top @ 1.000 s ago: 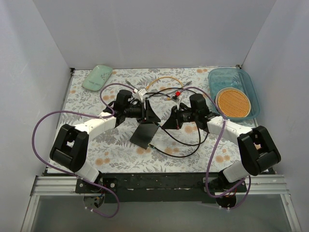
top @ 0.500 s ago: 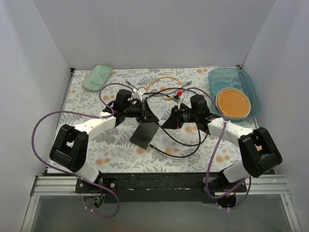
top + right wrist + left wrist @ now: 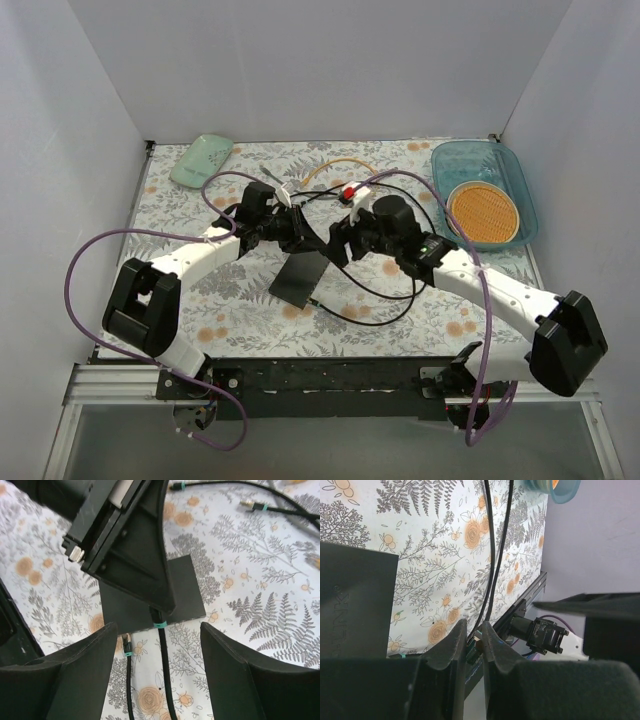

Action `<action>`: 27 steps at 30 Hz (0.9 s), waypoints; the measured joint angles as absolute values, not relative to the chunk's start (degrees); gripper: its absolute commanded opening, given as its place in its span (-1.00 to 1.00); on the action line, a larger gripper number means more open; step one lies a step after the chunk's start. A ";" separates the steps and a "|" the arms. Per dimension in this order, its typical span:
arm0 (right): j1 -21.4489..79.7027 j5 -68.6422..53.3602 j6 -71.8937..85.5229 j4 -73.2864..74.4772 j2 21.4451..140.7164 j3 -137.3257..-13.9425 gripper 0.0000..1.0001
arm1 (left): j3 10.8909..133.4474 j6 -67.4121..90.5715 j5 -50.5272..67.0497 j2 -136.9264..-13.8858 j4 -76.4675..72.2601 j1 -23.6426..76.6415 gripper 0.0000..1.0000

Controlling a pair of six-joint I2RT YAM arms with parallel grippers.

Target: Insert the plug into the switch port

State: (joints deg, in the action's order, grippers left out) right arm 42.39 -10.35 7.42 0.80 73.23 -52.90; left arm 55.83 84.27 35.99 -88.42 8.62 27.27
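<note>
Just below the left claw (image 3: 474, 632) tips lies the switch (image 3: 187, 592). Left claw pinches the plug (image 3: 478, 644) end of a black cable (image 3: 163, 652). Right claw (image 3: 157, 629) spread wide, close opposite.

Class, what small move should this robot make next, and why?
Probably move the right hand in and close it: it stands open either side of the thin black cable, which the shut left hand pinches near the flat dark grey rectangular switch box.
</note>
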 measured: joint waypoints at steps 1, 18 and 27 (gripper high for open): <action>44.23 -8.56 6.63 1.72 74.26 -53.60 0.44 | 56.03 84.42 35.66 -88.47 9.06 27.29 -1.00; 49.63 2.87 3.62 7.51 81.14 -54.33 -0.17 | 56.73 84.90 34.57 -88.53 10.41 27.51 -1.00; 50.59 2.85 4.32 5.67 81.14 -54.33 -0.22 | 56.82 84.93 34.57 -88.71 10.57 27.51 -1.00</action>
